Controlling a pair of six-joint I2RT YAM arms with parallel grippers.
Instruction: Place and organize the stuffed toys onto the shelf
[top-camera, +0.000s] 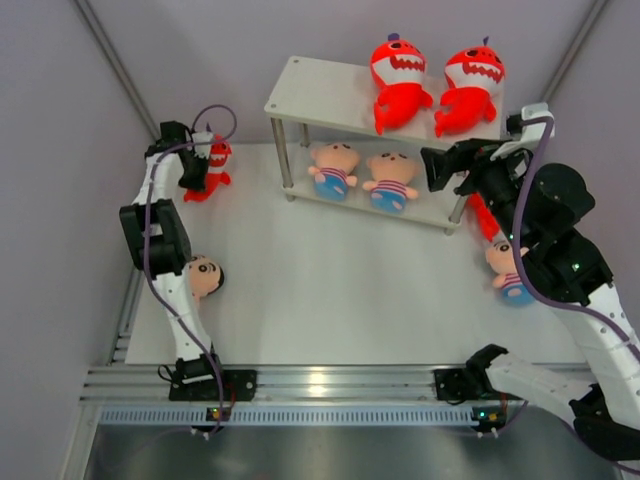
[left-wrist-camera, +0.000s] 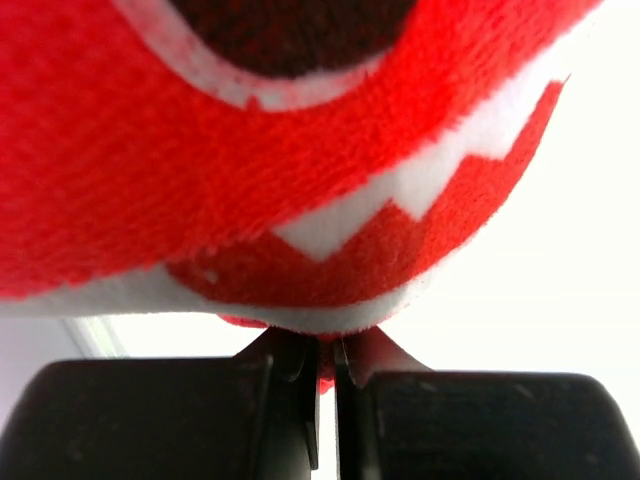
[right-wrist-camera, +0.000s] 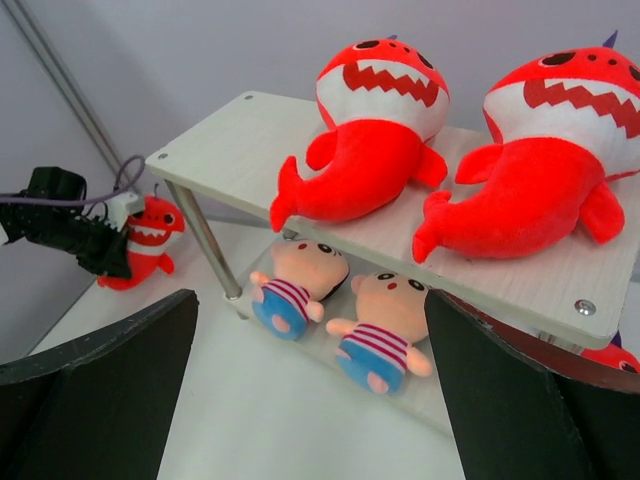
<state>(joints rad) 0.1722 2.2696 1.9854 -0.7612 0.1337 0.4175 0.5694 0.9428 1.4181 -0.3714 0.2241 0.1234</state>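
The shelf (top-camera: 310, 92) stands at the back. Two red sharks (top-camera: 398, 85) (top-camera: 470, 90) lie on its top board and two boy dolls (top-camera: 333, 168) (top-camera: 392, 180) on its lower board. My left gripper (top-camera: 197, 168) is at the far left, shut on a third red shark (top-camera: 215, 168); in the left wrist view red plush (left-wrist-camera: 300, 150) is pinched between the fingers. My right gripper (top-camera: 440, 165) is open and empty at the shelf's right end, its fingers (right-wrist-camera: 110, 390) wide apart and facing the shelf (right-wrist-camera: 240, 130).
A boy doll (top-camera: 205, 275) lies on the table beside the left arm. Another boy doll (top-camera: 508, 270) and part of a red shark (top-camera: 483, 215) lie under the right arm, right of the shelf. Grey walls enclose the table on the left, back and right.
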